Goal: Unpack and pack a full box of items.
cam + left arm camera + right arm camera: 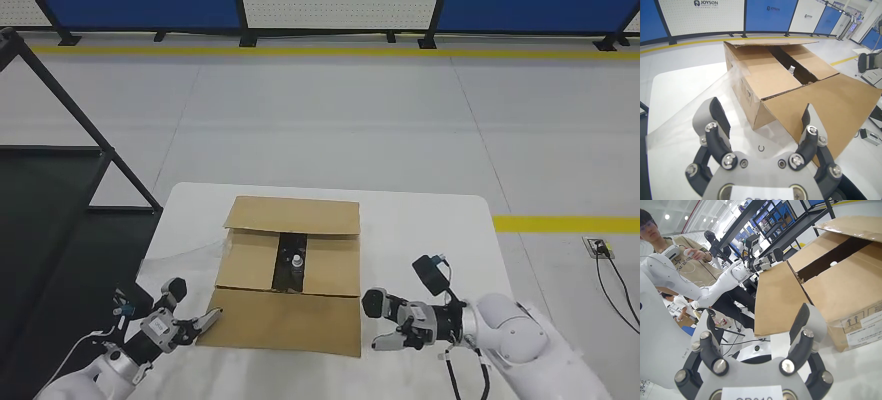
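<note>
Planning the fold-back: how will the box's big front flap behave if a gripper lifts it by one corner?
Probably light and fairly stiff: the front flap is one flat cardboard sheet with no visible sag. It likely swings on its crease at the box rather than bending. Being wide, it may twist if only the left gripper lifts its corner.

Inside a robotics test hall on an industrial floor: blue and white pegboard partition panels (702, 17) fence off the work cell, yellow lines (300, 50) mark the pale glossy floor (300, 120), and black metal racks (800, 223) stand near the white table (430, 230).
</note>
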You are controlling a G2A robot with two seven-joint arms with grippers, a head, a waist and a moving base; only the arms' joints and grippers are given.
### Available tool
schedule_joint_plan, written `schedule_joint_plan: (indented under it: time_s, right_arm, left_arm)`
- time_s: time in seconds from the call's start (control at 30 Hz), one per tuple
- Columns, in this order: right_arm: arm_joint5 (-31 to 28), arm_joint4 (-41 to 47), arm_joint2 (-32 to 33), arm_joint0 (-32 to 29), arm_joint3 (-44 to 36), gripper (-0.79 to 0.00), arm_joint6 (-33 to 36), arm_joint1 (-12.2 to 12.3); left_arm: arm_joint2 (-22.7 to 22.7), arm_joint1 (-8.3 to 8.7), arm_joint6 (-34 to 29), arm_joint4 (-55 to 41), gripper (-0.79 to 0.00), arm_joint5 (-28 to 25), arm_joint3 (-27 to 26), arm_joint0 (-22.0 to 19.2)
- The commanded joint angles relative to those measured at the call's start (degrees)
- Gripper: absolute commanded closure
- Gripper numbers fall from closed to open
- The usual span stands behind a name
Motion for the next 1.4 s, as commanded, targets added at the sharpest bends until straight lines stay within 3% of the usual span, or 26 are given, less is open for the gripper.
schedule_joint_plan:
  time_s: [0.0, 0.33, 0.6, 1.0, 1.37]
  right_arm:
    - [2.2, 0.9, -0.2, -0.3, -0.8, -0.785, -1.1, -0.1]
    - [12.4, 10.4, -4.9, 5.6, 2.9, -0.785, -3.0, -2.2]
    - [11.9, 17.0, -7.7, 9.4, 8.2, -0.785, 0.1, -3.9]
    - [10.9, 15.8, -7.3, 9.4, 7.9, -0.785, 0.5, -3.8]
    - [27.0, 19.6, -10.3, 14.8, 13.6, -0.785, -8.4, -6.7]
  left_arm:
    - [0.2, 0.03, 0.4, 0.2, -0.785, 0.2, 0.0, -0.1]
    - [2.2, 0.2, 3.1, 6.9, -0.785, 1.4, -0.3, 0.3]
    - [3.3, 0.3, 3.8, 9.2, -0.785, 2.9, 1.2, 0.0]
    - [5.3, 0.38, -0.2, 8.8, -0.785, 6.6, 2.9, -2.3]
    - [6.1, 0.54, -0.5, 8.5, -0.785, 7.5, 3.0, -2.7]
